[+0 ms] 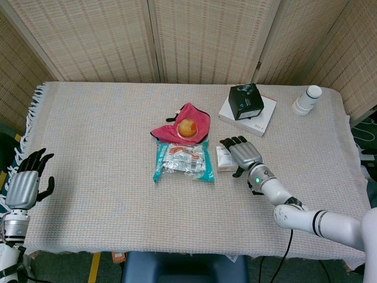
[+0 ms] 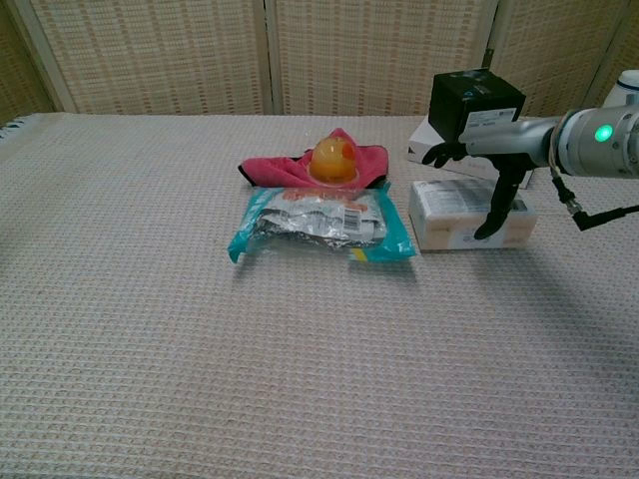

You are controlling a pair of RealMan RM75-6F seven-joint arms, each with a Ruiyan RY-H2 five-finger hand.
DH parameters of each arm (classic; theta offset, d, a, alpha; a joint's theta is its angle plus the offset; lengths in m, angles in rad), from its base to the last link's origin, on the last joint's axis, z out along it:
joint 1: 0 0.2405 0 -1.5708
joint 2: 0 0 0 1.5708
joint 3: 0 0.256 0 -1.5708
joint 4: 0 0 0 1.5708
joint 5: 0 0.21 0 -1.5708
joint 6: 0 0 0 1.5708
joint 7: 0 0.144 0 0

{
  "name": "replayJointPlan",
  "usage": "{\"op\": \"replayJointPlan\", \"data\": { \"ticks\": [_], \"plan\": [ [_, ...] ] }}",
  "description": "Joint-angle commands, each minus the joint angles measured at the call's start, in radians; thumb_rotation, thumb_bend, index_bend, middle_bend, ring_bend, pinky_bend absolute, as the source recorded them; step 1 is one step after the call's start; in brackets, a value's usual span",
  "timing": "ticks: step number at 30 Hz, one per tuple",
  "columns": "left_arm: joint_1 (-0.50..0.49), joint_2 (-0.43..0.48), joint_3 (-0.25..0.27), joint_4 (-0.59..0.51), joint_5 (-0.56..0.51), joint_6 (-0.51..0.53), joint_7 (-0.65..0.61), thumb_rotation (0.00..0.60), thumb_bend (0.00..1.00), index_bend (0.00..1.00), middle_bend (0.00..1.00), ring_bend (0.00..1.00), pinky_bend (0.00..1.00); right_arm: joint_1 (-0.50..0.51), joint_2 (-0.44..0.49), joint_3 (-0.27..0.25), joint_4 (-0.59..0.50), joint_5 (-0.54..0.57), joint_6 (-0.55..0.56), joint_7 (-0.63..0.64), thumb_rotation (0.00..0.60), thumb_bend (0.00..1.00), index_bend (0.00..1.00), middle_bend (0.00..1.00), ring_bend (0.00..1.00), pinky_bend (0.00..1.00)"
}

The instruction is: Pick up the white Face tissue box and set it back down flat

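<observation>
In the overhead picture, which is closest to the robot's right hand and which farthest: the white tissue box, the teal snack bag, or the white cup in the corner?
1. Tissue box: right under the right hand.
2. Snack bag: just left of the box.
3. Cup: far right corner of the table.

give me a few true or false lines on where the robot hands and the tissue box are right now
1. The right robot hand is over the white Face tissue box. True.
2. The tissue box is lifted clear of the table. False: it lies flat on the cloth.
3. The left robot hand holds the snack packet. False: it is open at the table's left edge.
4. A black box sits on a flat white box. True.
</observation>
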Motion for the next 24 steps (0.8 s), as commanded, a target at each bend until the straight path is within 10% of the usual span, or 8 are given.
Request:
{"op": "replayJointPlan", "data": {
  "ticks": [1, 24],
  "plan": [
    [-0.004, -0.002, 0.0, 0.008, -0.008, -0.013, -0.003, 0.6, 0.55, 0.15, 0.0, 0.0, 0.11, 0.018, -0.026, -0.014, 0.04, 0.053, 0.0, -0.011, 0.6, 0.0, 0.0, 0.05, 0.0, 0.0],
    [-0.007, -0.001, -0.009, 0.031, -0.023, -0.029, -0.036, 0.6, 0.55, 0.15, 0.0, 0.0, 0.11, 0.095, -0.088, -0.034, 0.086, 0.167, 0.022, -0.029, 0.6, 0.0, 0.08, 0.1, 0.0, 0.0]
  ]
}}
